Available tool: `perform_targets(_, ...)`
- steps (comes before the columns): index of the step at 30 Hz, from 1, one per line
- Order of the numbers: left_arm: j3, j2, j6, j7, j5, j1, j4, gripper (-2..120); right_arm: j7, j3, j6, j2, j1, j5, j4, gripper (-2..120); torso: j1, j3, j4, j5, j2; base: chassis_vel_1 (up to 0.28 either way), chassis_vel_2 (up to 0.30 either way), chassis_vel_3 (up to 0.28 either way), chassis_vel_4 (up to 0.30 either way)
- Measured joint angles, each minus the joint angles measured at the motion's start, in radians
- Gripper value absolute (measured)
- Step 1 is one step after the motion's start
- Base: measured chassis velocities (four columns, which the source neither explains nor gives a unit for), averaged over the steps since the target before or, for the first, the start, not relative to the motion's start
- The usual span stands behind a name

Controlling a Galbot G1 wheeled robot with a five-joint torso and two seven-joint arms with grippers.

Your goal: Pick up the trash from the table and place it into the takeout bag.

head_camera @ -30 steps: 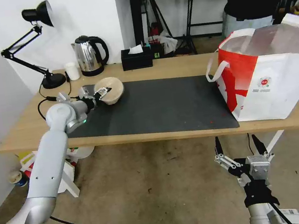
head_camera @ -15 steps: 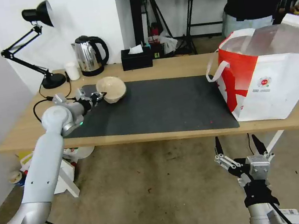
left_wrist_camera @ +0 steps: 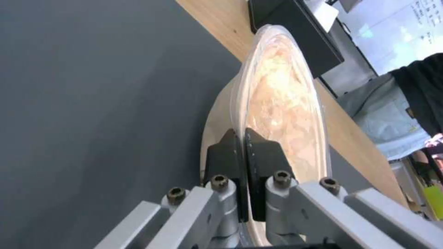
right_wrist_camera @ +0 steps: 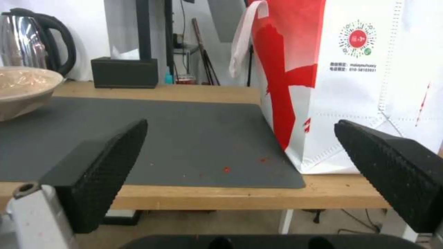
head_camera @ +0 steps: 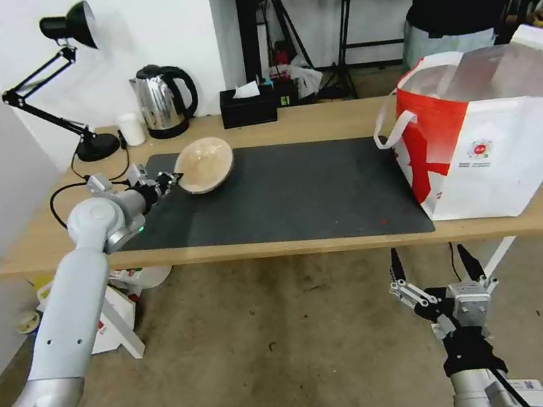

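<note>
Gripping the beige paper bowl (head_camera: 205, 165) by its rim, left hand (head_camera: 170, 178) tilts it.

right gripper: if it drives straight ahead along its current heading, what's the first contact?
Probably the takeout bag. The right gripper sits open, a little above and in front of the tabletop, pointed over the front edge toward the takeout bag. Depth is unclear; aimed lower, it would skim the mat.

White wall (head_camera: 145, 26) behind, mottled brown floor (head_camera: 272, 351) below — black stands (head_camera: 280, 27) beyond.
</note>
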Motion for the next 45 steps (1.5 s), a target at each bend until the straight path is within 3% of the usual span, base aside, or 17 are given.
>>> perform_targets(7, -0.015, 0.024, -0.018, 0.004, -0.006, 0.027, -0.047, 0, 0.000, 0.000, 0.000, 0.000, 0.000, 0.000, 0.000, 100, 0.000, 0.000, 0.0001, 0.0000, 0.000, 0.000, 0.000, 0.000, 0.000)
perform_targets(18, -0.046, 0.106, -0.042, 0.004, -0.090, 0.057, -0.211, 0, 0.000, 0.000, 0.000, 0.000, 0.000, 0.000, 0.000, 100, 0.000, 0.000, 0.0002, 0.0001, 0.000, 0.000, 0.000, 0.000, 0.000)
perform_targets(21, -0.020, 0.145, -0.065, 0.015, -0.115, 0.026, -0.267, 0, 0.000, 0.000, 0.000, 0.000, 0.000, 0.000, 0.000, 100, 0.000, 0.000, 0.0002, 0.0003, 0.000, 0.000, 0.000, 0.000, 0.000)
perform_targets(28, 0.035, 0.180, -0.103, 0.052, -0.117, -0.030, -0.287, 0, 0.000, 0.000, 0.000, 0.000, 0.000, 0.000, 0.000, 100, 0.000, 0.000, 0.0000, 0.0001, 0.000, 0.000, 0.000, 0.000, 0.000)
perform_targets(29, 0.049, 0.187, -0.110, 0.058, -0.119, -0.044, -0.290, 0, 0.000, 0.000, 0.000, 0.000, 0.000, 0.000, 0.000, 100, 0.000, 0.000, 0.0000, 0.0002, 0.000, 0.000, 0.000, 0.000, 0.000)
perform_targets(31, 0.152, 0.225, -0.167, 0.099, -0.130, -0.128, -0.309, 0, 0.000, 0.000, 0.000, 0.000, 0.000, 0.000, 0.000, 100, 0.000, 0.000, 0.0000, 0.0003, 0.000, 0.000, 0.000, 0.000, 0.000)
perform_targets(35, 0.196, 0.235, -0.213, 0.131, -0.129, -0.168, -0.322, 0, 0.000, 0.000, 0.000, 0.000, 0.000, 0.000, 0.000, 100, 0.000, 0.000, 0.0001, -0.0001, 0.000, 0.000, 0.000, 0.000, 0.000)
perform_targets(37, 0.269, 0.244, -0.275, 0.196, -0.128, -0.241, -0.325, 0, 0.000, 0.000, 0.000, 0.000, 0.000, 0.000, 0.000, 100, 0.000, 0.000, 0.0001, 0.0000, 0.000, 0.000, 0.000, 0.000, 0.000)
perform_targets(39, 0.296, 0.247, -0.293, 0.227, -0.128, -0.269, -0.318, 0, 0.000, 0.000, 0.000, 0.000, 0.000, 0.000, 0.000, 100, 0.000, 0.000, -0.0001, 0.0002, 0.000, 0.000, 0.000, 0.000, 0.000)
perform_targets(42, 0.415, 0.251, -0.364, 0.332, -0.127, -0.371, -0.271, 0, 0.000, 0.000, 0.000, 0.000, 0.000, 0.000, 0.000, 100, 0.000, 0.000, 0.0002, 0.0000, 0.000, 0.000, 0.000, 0.000, 0.000)
perform_targets(45, 0.481, 0.242, -0.385, 0.357, -0.131, -0.426, -0.240, 0, 0.000, 0.000, 0.000, 0.000, 0.000, 0.000, 0.000, 100, 0.000, 0.000, 0.0002, 0.0000, 0.000, 0.000, 0.000, 0.000, 0.000)
